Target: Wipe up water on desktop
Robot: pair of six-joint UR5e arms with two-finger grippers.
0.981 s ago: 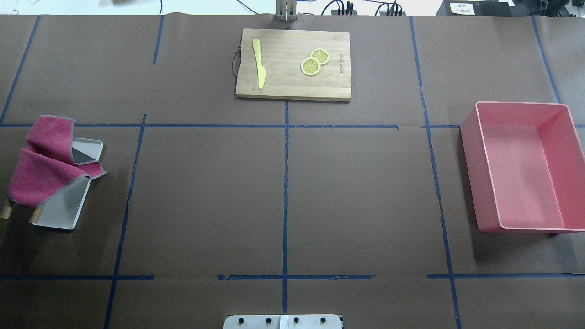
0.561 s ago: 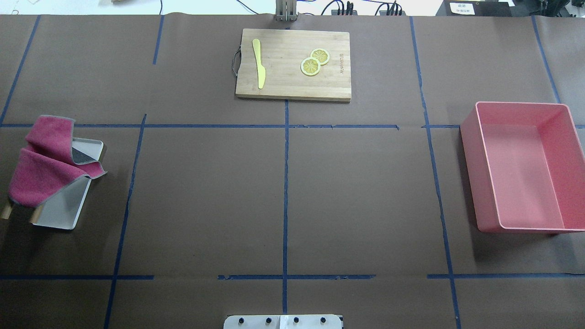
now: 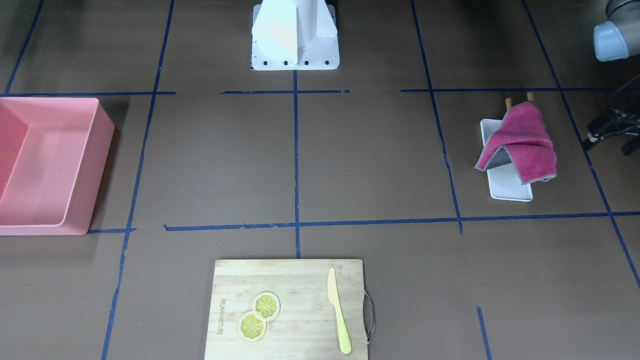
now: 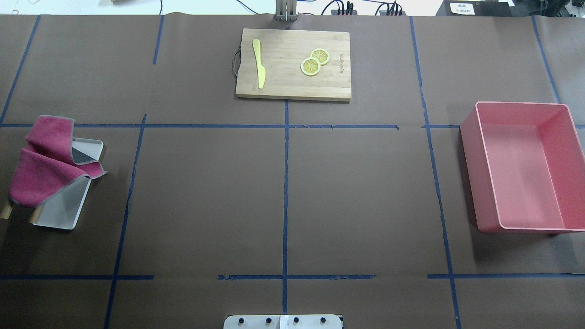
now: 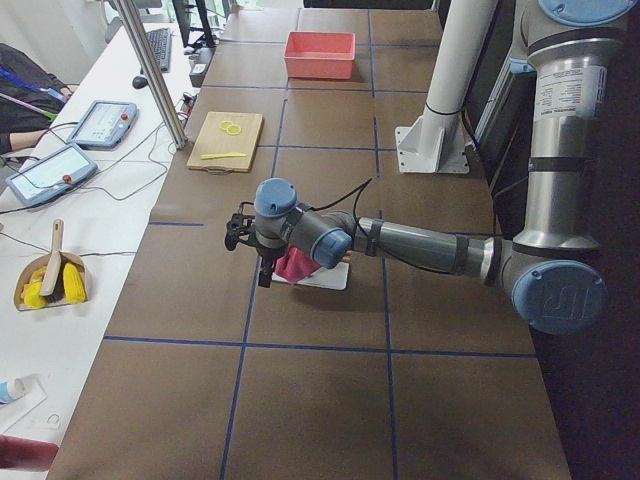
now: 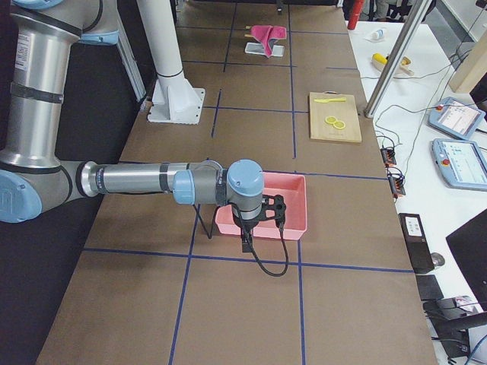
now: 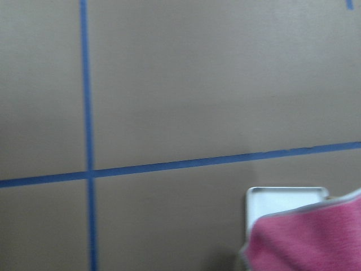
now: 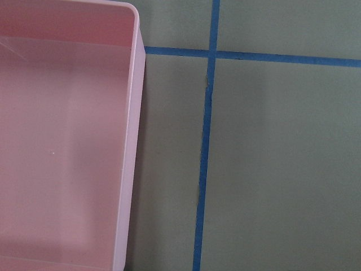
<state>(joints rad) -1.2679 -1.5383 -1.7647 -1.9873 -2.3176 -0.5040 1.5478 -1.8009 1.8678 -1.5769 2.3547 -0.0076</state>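
The desktop (image 4: 205,196) is a matte brown surface with blue tape lines; I see no water on it. A magenta cloth (image 4: 45,164) lies draped over a white tray (image 4: 59,212) at the left. It also shows in the front view (image 3: 522,140) and the left wrist view (image 7: 310,237). My left gripper (image 3: 607,141) hangs above the table beside the cloth, its fingers apart and empty; it also shows in the left side view (image 5: 255,250). My right gripper (image 6: 255,228) hovers by the pink bin; it is open.
A wooden cutting board (image 4: 292,87) at the back middle carries a yellow knife (image 4: 258,64) and two lemon slices (image 4: 314,61). A pink bin (image 4: 473,151) stands at the right. The robot base (image 3: 295,35) is at the near middle edge.
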